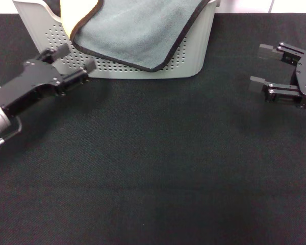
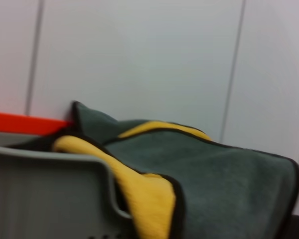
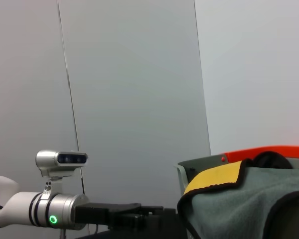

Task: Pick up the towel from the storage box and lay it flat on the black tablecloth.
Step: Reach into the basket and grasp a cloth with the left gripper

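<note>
A matte, finely textured black tablecloth (image 1: 158,168) covered the worktop from its near edge to the far one, lying flat and unwrinkled. On it, at the robot's left, the left tool (image 1: 75,57) reached toward the storage box (image 1: 194,56), its two blunt black fingers apart and just short of the perforated front wall, holding nothing. At the right, well apart from the box, the right tool (image 1: 261,65) hovered over the cloth with its fingers spread wide and nothing between them. At the back of the worktop stood the light grey plastic box, its wall dotted with rows of small holes below a rounded rim. The towel (image 1: 137,30), fleecy grey-green with black stitched edging, spilled out of the box and hung over the front wall, one corner pointing down; its yellow-orange reverse showed at a fold by the left rim. Behind stood a pale panelled wall (image 2: 139,55) with thin vertical seams.
</note>
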Robot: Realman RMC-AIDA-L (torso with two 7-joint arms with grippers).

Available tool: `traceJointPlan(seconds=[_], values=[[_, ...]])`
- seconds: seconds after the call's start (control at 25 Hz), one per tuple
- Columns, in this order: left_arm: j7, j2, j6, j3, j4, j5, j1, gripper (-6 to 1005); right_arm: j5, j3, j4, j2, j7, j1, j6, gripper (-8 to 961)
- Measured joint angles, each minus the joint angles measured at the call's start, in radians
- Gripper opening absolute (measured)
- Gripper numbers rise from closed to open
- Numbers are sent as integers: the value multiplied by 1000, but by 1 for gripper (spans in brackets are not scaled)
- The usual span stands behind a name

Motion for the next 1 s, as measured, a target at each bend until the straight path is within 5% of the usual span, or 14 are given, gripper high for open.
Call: traceJointPlan(seconds=[1.0], values=[[160, -14, -123, -50, -187, -161, -90, 848, 1, -11, -2, 5, 4, 10, 2, 858]])
